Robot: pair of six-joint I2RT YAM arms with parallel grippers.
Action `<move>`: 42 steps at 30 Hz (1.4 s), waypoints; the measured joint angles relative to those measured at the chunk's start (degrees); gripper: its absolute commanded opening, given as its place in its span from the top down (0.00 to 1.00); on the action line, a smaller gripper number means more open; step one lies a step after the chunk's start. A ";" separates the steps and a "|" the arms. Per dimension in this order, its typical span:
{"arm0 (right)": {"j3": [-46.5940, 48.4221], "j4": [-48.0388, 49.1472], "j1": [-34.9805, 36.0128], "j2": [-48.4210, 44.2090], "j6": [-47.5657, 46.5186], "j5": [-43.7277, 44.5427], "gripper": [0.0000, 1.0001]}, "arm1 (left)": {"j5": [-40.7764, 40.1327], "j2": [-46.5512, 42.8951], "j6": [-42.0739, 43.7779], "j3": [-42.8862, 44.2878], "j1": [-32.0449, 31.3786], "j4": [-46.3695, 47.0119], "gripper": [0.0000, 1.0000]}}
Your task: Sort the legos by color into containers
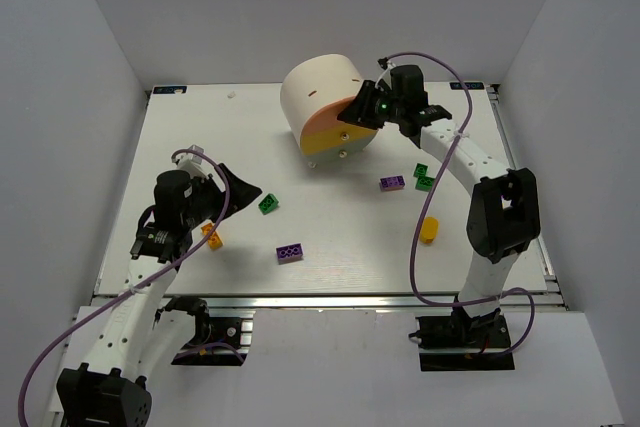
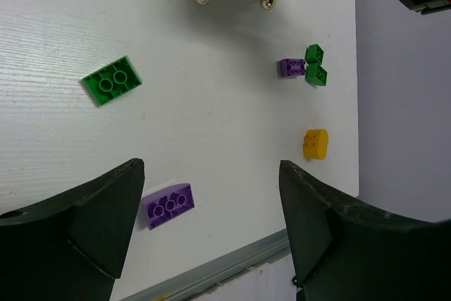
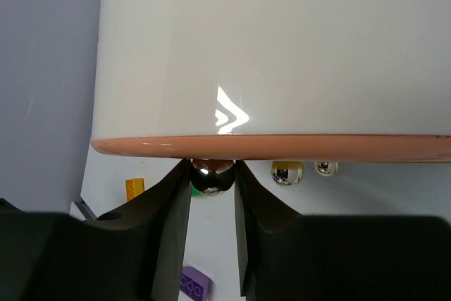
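At the far side of the table, your right gripper meets the front of the cream cabinet. In the wrist view its two fingers are clamped tight against both sides of a chrome knob. That knob sits just below the edge of the peach-orange drawer, with two more knobs shining just to the right of it. From above, the yellow drawer shows as a band directly under the peach-orange one. Your left gripper hangs over the near-left part of the table, jaws spread wide and gripping nothing. The legos lie loose on the tabletop. A green brick rests just beside the left gripper's fingertips, and an orange brick lies close by the left wrist. A purple brick sits toward the near edge, around the middle. Over on the right, near your right arm, a second purple brick lies just beside two small green bricks that touch each other. A yellow brick lies alone, nearer the front edge and well apart from the cabinet.
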 measured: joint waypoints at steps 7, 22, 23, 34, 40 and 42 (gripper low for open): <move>-6.03 3.21 -0.04 -3.96 -0.57 0.22 0.85 | 0.42 1.11 -0.66 -1.31 -0.04 2.12 0.15; -22.47 4.76 -0.07 -18.05 -2.62 -0.13 0.28 | -1.42 18.10 4.48 -0.28 -0.81 1.55 0.12; -22.51 4.55 -0.07 -17.97 -3.02 -0.35 0.26 | -1.70 18.97 5.27 0.17 -0.94 1.42 0.11; -24.22 2.82 -0.74 -18.53 -13.16 -8.92 0.11 | -4.39 29.79 18.69 5.51 -5.22 2.93 0.13; -31.87 -0.09 -2.14 -25.73 -25.77 -22.14 0.11 | -6.32 32.28 29.03 5.92 -8.52 5.22 0.15; -34.51 -0.74 -2.38 -29.33 -30.03 -25.22 0.11 | -7.54 32.79 32.22 5.92 -9.55 6.38 0.15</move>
